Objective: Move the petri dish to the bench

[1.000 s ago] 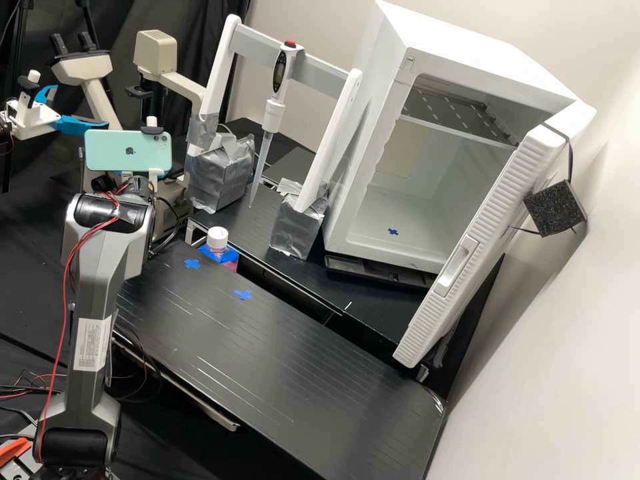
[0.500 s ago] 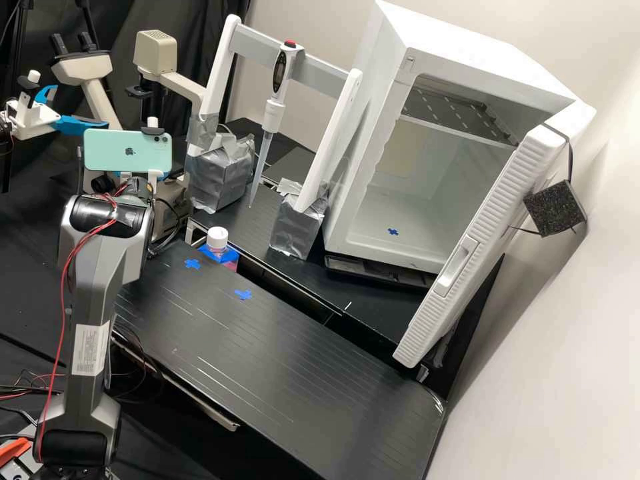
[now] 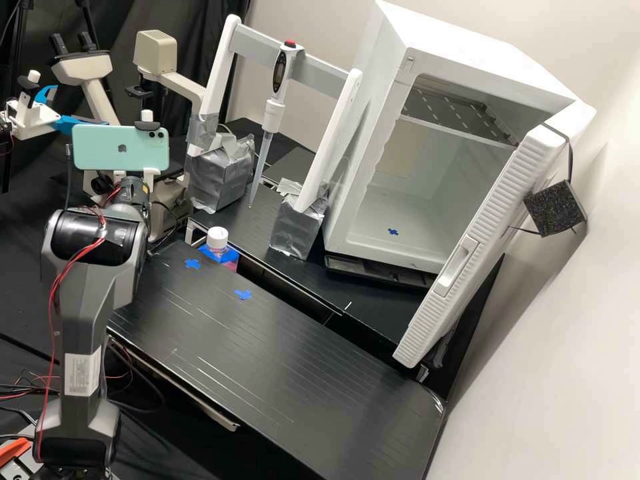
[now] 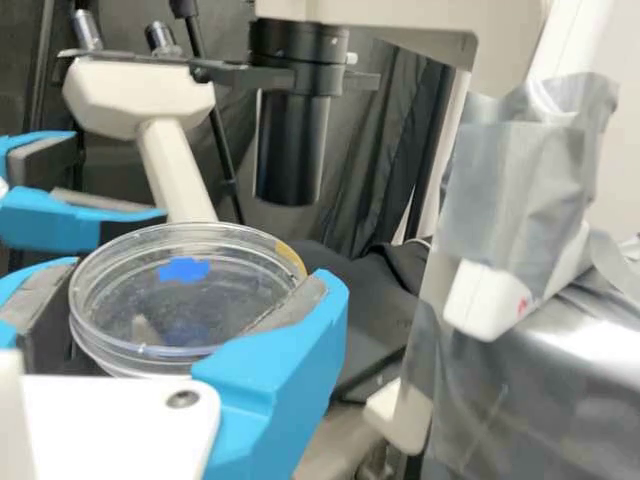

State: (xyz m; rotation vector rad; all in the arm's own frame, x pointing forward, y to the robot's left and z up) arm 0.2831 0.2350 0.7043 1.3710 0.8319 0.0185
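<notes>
Well, the wrist view shows the clear petri dish (image 4: 150, 350) pinched between the blue fingers (image 4: 285, 370), which stand apart by about the dish's own breadth, their grey pads (image 4: 32, 310) against opposite sides of its wall. The dish sits roughly level in that grip, with a yellowish mark at its rim and a blue patch within its outline; whether that patch is on the dish or seen through it, I cannot tell. Nor can I tell whether anything bears the dish from below. Beyond and above it in the same view hangs the black cylinder (image 4: 292, 150) of the microscope (image 3: 155, 53), and near it is a post base wrapped in silver tape (image 4: 520, 190). The high view gives the wider scene: the arm (image 3: 90, 300) stands beside the dark worktop (image 3: 267, 373), its wrist end up near the microscope, with a pale green phone (image 3: 107, 150) mounted there. Two blue tape crosses (image 3: 243, 294) lie on the worktop, a white-capped bottle (image 3: 217, 240) is just beside its far edge, and past that are a pipette (image 3: 272, 117) hung upright on a white stand (image 3: 337, 137) and a white cabinet (image 3: 363, 167) whose door (image 3: 480, 247) is open.
</notes>
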